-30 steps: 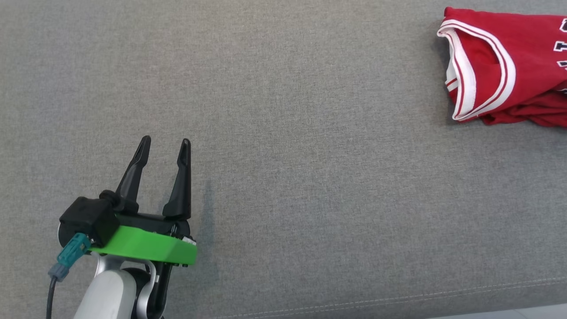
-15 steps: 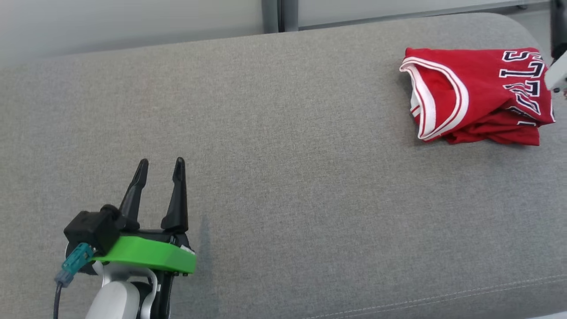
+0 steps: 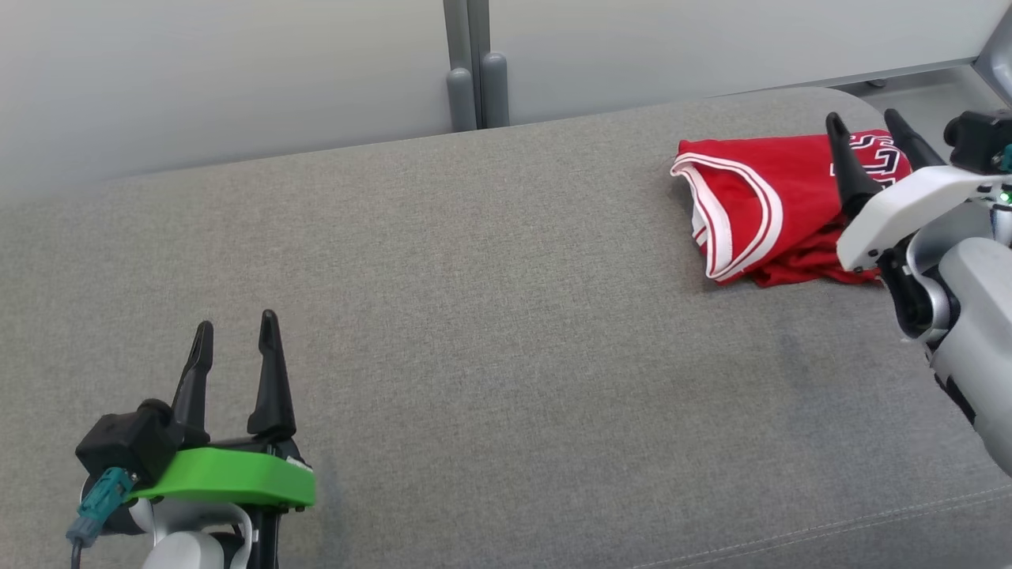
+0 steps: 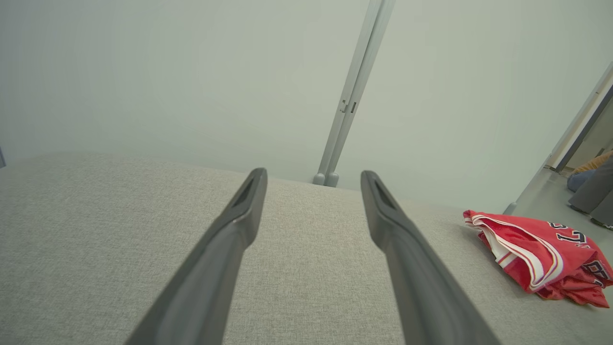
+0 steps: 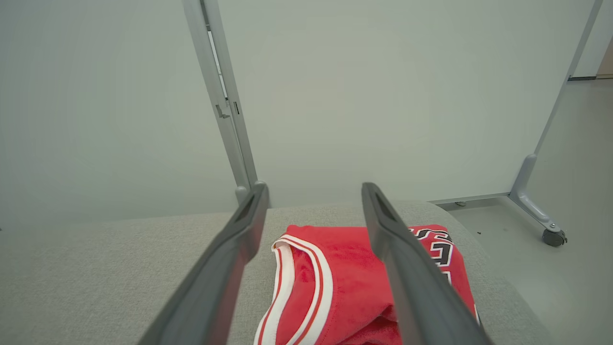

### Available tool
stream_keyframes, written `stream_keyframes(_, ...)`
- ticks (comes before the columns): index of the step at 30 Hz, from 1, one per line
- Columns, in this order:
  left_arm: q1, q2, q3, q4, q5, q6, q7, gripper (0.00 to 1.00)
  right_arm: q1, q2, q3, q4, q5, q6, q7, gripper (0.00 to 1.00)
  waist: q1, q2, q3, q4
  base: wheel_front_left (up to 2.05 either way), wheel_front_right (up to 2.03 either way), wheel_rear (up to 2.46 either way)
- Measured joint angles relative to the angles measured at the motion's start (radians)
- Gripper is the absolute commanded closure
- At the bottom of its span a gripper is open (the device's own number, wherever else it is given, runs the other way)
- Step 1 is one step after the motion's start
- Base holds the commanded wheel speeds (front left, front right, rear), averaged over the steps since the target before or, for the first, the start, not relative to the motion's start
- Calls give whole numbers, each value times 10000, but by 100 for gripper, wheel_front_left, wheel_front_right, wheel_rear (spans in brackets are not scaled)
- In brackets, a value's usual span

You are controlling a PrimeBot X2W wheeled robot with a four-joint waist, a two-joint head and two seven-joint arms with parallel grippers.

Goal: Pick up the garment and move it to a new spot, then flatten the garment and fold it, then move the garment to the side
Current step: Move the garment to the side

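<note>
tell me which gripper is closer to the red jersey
Right. The right gripper is open right at the red jersey, its fingers pointing over it; the left gripper is open far off to the jersey's left, over the grey cushion.

We see grey fabric cushion; crumpled red garment lies on it at two o'clock, near rounded corner.
</note>
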Motion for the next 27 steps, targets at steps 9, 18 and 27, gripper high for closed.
stream_keyframes(9, 454, -12, 334, 257, 236, 98, -71, 0, 1104, 700, -343, -1505, -773, -757, -13, 0, 0, 0, -231, -25, 0, 0, 0)
stream_keyframes(18, 802, -67, 416, 410, 284, 176, -84, 0, 2746, 1503, -1070, -2840, -1323, -930, -15, 0, 0, 0, -490, 64, 0, 0, 0)
stream_keyframes(27, 1052, -144, 663, 428, 328, 190, -171, 0, 4133, 1894, -1609, -3444, -1918, -932, -15, 0, 0, 0, -591, 152, 0, 0, 0)
